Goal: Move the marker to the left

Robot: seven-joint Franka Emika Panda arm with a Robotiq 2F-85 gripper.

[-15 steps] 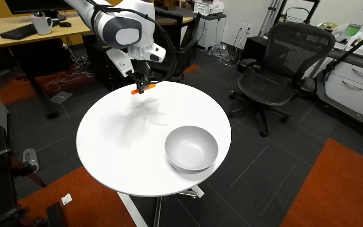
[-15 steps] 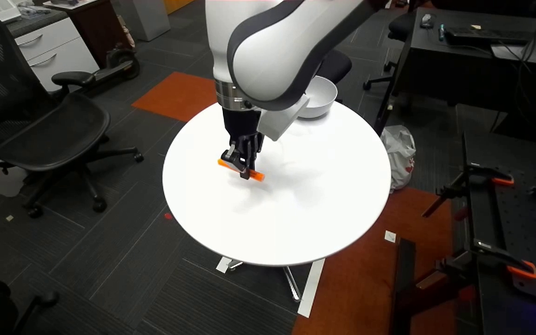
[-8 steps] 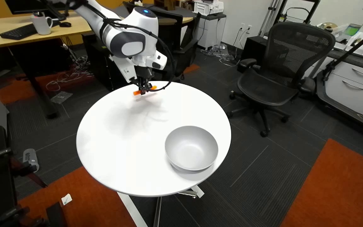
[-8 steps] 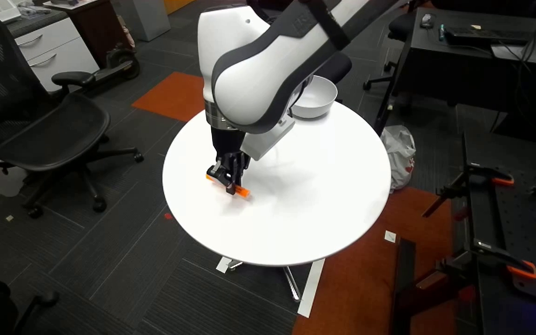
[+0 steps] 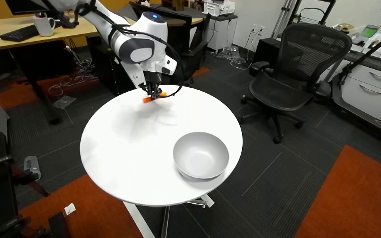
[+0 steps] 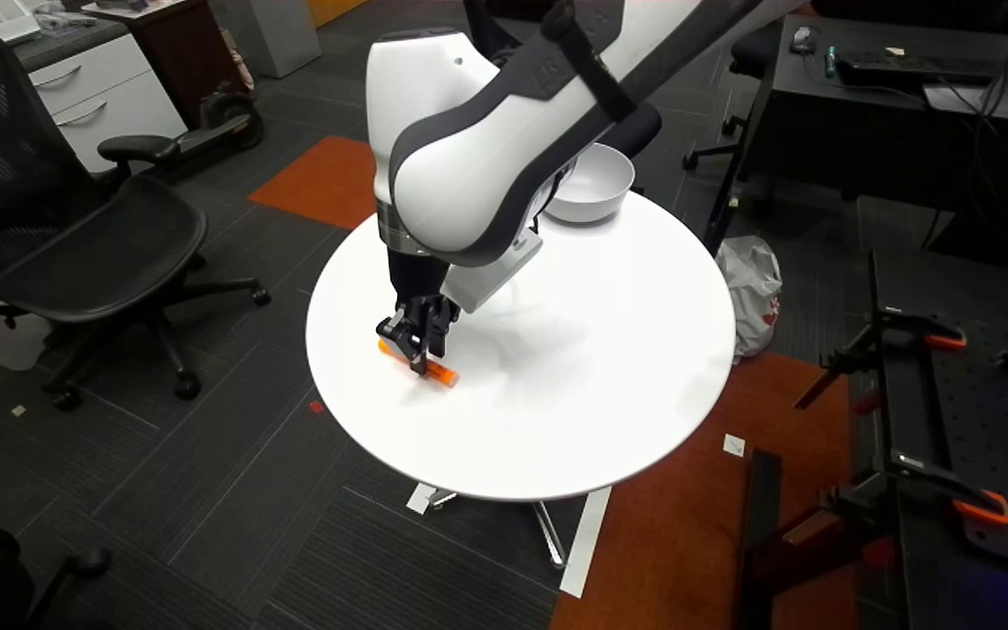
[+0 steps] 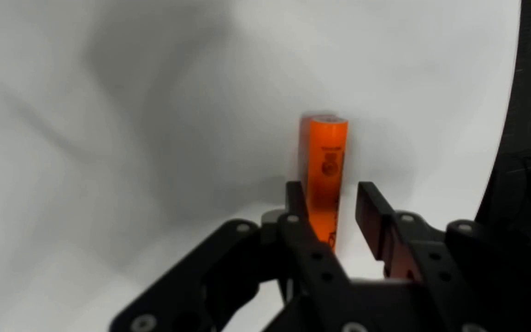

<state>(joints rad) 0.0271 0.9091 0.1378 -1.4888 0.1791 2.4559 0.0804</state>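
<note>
The marker (image 5: 147, 99) is a short orange stick near the edge of the round white table, and it shows in both exterior views (image 6: 442, 374). In the wrist view the marker (image 7: 324, 175) appears to lie on the table, with its shadow close along its side. My gripper (image 7: 331, 193) is open, its two black fingers on either side of the marker. The marker is nearer the left finger, which hides part of it; a gap shows at the right finger. In both exterior views my gripper (image 5: 154, 97) (image 6: 428, 360) is low over the marker's middle.
A grey bowl (image 5: 201, 158) stands across the table (image 5: 121, 158) from the gripper; the arm partly covers it in an exterior view (image 6: 593, 184). The table's edge (image 7: 507, 106) runs close by in the wrist view. An office chair (image 5: 296, 72) stands beside the table.
My gripper has come down with the marker from above the table toward the near edge in an exterior view. The fingers, earlier around the marker, now stand apart, with the marker lower.
</note>
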